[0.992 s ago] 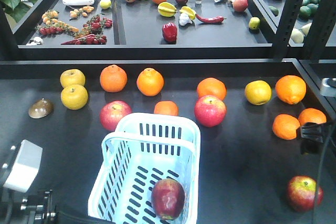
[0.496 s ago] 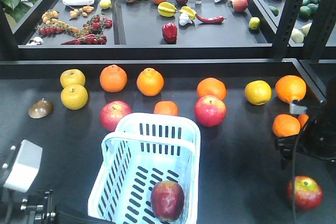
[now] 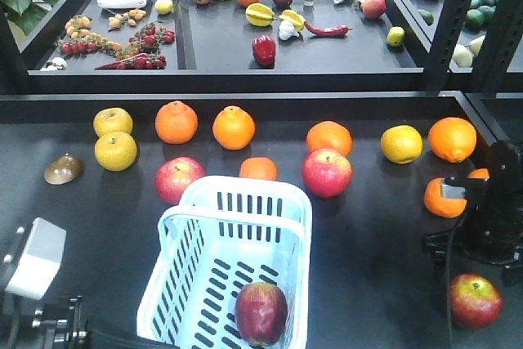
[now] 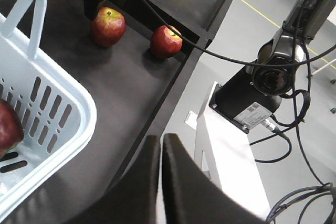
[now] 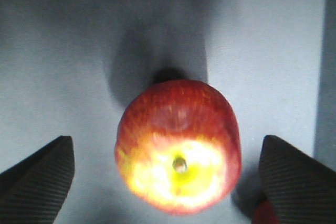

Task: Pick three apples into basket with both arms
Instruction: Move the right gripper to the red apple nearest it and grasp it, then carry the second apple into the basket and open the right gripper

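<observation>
- One apple (image 3: 261, 312) lies in the basket (image 3: 245, 194); my right arm (image 3: 490, 218) has swung in over a second apple (image 3: 476, 300).
- Left wrist: my left fingers (image 4: 181, 182) pressed together, empty.
- Right wrist: right fingers (image 5: 37, 177) wide astride that second apple (image 5: 178, 145), ready to close.

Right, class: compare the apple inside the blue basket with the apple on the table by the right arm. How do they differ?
The basket apple lies inside the basket; the table apple sits on the black table. The basket apple looks dark maroon; the table apple shows a yellow patch round its stem. The open right pincer frames the table apple without touching; none holds the basket apple. Both are round and red.
</observation>
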Controlling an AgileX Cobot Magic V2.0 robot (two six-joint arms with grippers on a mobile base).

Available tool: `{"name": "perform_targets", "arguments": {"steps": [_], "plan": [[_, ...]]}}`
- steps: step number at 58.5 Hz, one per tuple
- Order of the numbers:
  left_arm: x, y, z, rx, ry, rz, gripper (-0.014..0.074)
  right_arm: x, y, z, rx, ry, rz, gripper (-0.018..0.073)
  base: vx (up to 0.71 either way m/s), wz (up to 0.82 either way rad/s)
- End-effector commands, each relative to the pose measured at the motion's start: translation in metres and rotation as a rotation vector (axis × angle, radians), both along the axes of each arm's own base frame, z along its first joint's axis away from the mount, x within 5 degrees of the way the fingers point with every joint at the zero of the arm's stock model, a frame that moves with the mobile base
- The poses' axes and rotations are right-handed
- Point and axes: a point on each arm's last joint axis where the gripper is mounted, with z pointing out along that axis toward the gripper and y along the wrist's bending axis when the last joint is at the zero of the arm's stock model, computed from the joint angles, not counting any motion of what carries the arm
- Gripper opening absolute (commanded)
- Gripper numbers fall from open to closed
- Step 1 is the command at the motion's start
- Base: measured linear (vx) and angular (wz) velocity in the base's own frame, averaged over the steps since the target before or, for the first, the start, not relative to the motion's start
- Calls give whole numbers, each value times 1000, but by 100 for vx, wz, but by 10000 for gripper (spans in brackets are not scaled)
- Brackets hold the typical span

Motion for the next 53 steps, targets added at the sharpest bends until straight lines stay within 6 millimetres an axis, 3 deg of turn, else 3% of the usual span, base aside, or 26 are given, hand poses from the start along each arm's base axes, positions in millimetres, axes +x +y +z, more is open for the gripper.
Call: {"name": "perform_targets", "arguments": {"steps": [1,14,27,37,46,53], "plan": [[1,0,9,4,-46,-9,-6,6,-3,13,-15,-51,4,662,0,0],[1,0,9,5,-47,-9,-6,7,-4,-5,-23,3,17,652,0,0],[1,0,9,5,-47,-9,-6,7,-5,-8,-32,10,54,587,0,0],[1,0,9,5,-47,-9,-6,7,-5,-8,-27,19,72,406,0,0],[1,0,9,5,-47,-9,-6,6,-5,-6,-27,19,80,153,0,0],[1,0,9,5,-47,-9,-6,5,-2,8,-4,-21,105,-16,0,0]]}}
